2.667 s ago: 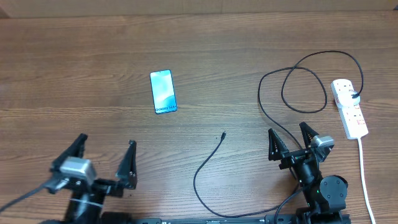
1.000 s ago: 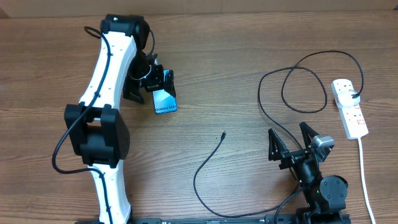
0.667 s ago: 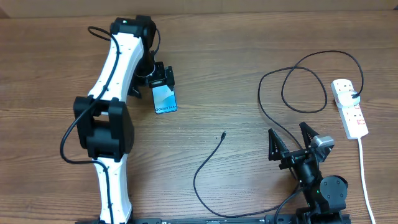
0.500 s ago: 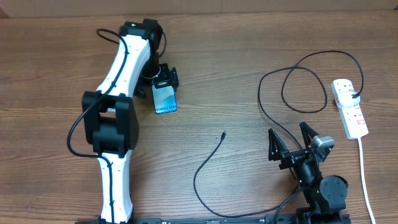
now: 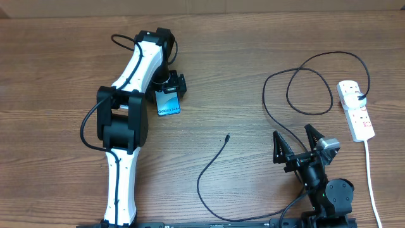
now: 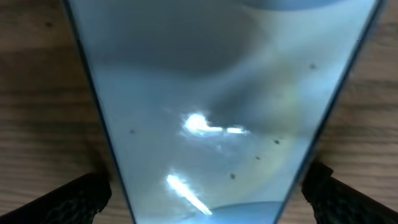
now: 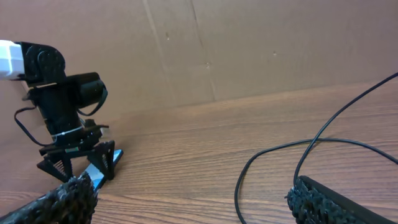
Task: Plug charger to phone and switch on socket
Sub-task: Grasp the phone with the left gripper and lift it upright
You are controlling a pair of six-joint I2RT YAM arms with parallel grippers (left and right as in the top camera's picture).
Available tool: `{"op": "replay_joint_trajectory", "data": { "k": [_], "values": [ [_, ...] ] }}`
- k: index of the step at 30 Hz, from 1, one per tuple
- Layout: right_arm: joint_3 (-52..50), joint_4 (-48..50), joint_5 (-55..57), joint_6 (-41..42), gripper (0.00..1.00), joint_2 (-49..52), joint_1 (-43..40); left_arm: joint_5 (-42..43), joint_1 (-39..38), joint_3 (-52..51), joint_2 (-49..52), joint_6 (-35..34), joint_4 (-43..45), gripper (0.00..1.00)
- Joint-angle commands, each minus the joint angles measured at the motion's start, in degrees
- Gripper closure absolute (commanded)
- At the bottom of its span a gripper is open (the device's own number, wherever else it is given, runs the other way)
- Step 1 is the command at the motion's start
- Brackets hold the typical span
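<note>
Over the far end of the phone (image 5: 168,106), the left pincer (image 5: 171,85) hangs with jaws spread full wide and nothing in them; in the left wrist view the phone's screen fills the frame and the two fingers (image 6: 74,196) sit one outside each long edge, apart from the rim; whether the tips already touch the table (image 5: 50,76) can't be told; step in hand looks like taking hold of or pinning the phone so the plug can go in; to do it well, I'd say centre the jaws across the width, close on the long edges only, squarely, so the phone does not twist or skid on the wood; grip gently, thin rim, glass face; leave the short end with the dark text, the end nearer the robot, free, since that is probably where the port is, though no port shows; keep the phone flat, not tipped; the charger (image 5: 209,166) lies to the right of the phone and nearer the robot, its plug tip (image 5: 227,137) free on the table, well apart from the phone; right pincer (image 5: 296,142) sits further right of the phone beyond that tip, jaws wide, empty; it would likely fetch the tip; the socket (image 5: 355,111) is far right of the phone, untouched, switch step not yet done.
</note>
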Motion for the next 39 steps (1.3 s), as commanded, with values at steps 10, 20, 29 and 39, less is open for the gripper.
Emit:
{"op": "replay_joint_trajectory", "data": {
  "k": [10,20,29,39],
  "values": [
    [-0.57,0.2,0.35,-0.11,0.0,-0.5,0.37,-3.34,-0.11,0.68,3.23,-0.15,0.76,0.0],
    [-0.57,0.2,0.35,-0.11,0.0,-0.5,0.37,1.77,0.35,0.68,3.23,4.79,2.95,0.0],
    [-0.57,0.2,0.35,-0.11,0.0,-0.5,0.37,1.55,0.48,0.68,3.23,4.79,3.54,0.0],
    [-0.57,0.2,0.35,-0.11,0.0,-0.5,0.37,1.57,-0.07,0.68,3.23,4.74,-0.07,0.18]
  ]
}}
